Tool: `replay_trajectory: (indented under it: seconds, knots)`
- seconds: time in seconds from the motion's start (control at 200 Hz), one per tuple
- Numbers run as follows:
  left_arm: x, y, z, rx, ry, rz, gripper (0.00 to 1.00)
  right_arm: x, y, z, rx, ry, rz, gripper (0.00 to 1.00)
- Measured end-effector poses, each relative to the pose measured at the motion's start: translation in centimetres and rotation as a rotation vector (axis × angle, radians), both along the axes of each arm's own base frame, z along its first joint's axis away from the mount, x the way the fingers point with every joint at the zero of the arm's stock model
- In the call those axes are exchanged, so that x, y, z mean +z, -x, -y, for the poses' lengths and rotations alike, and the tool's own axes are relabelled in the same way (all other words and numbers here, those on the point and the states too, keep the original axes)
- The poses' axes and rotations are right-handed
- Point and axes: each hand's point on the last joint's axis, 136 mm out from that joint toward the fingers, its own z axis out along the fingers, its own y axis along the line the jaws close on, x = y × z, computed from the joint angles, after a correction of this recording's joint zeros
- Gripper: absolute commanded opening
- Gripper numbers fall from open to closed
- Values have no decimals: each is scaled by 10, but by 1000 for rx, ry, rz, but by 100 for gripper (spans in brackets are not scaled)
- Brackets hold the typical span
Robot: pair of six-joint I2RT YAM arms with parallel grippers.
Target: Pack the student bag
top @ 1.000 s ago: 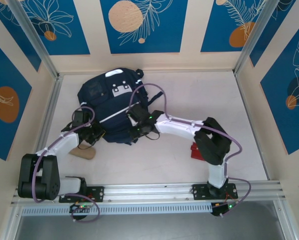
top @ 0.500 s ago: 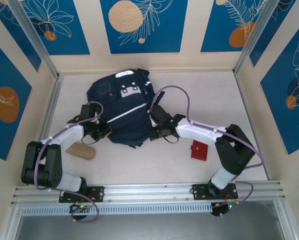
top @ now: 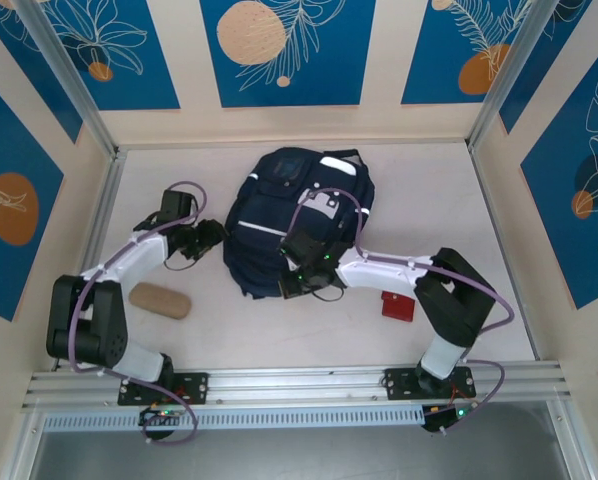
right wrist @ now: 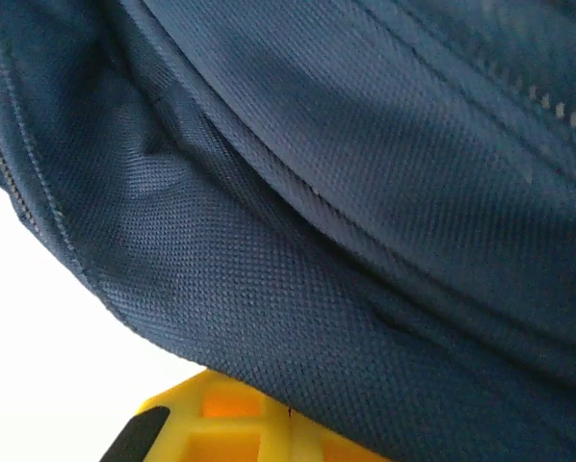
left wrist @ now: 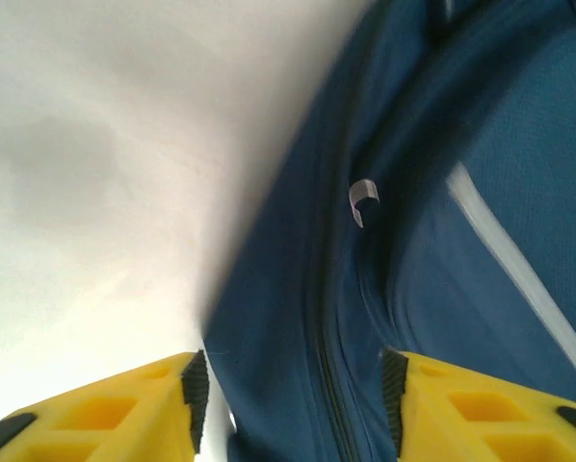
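- Near left, the tan pouch (top: pixel 160 300) lies where it did. Near right, a red item (top: pixel 397 306) sits half under the right arm.
- The right gripper (top: pixel 289 282) is clamped on the near hem of the student bag (top: pixel 279 215).
- The left gripper (top: pixel 215 234) has let go, its jaws now parted just beside the bag's left edge.
- The bag has slid right, to mid-table by the far wall.

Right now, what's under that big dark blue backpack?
The student bag lies on the pale table. At its near edge the right pincer pinches the fabric, which drapes over its yellow finger. Anything else beneath is covered.
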Motion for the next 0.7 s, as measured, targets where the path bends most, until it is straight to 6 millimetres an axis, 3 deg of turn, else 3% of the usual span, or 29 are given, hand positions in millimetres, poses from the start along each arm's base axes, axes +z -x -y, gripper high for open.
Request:
replay_trajectory:
  seconds: [0.135,0.235,0.325,0.4,0.53,0.625,0.7]
  knots:
    - [-4,18,22,-24,139,-39,59,16,-13,-27,21,-79,20,0]
    - [-10,25,39,-53,197,-80,57,24,-15,-32,29,-104,25,0]
    - [-14,26,52,-77,221,-91,47,23,-13,-32,33,-103,18,0]
    - [-19,26,55,-74,224,-106,32,23,-13,-32,33,-101,17,0]
    - [-28,26,53,-70,193,-121,9,18,-15,-23,16,-61,36,0]
    - [-33,28,52,-67,165,-137,6,12,-17,-6,-7,4,65,0]
    - [-36,29,52,-81,143,-141,5,7,-18,19,-40,83,88,0]
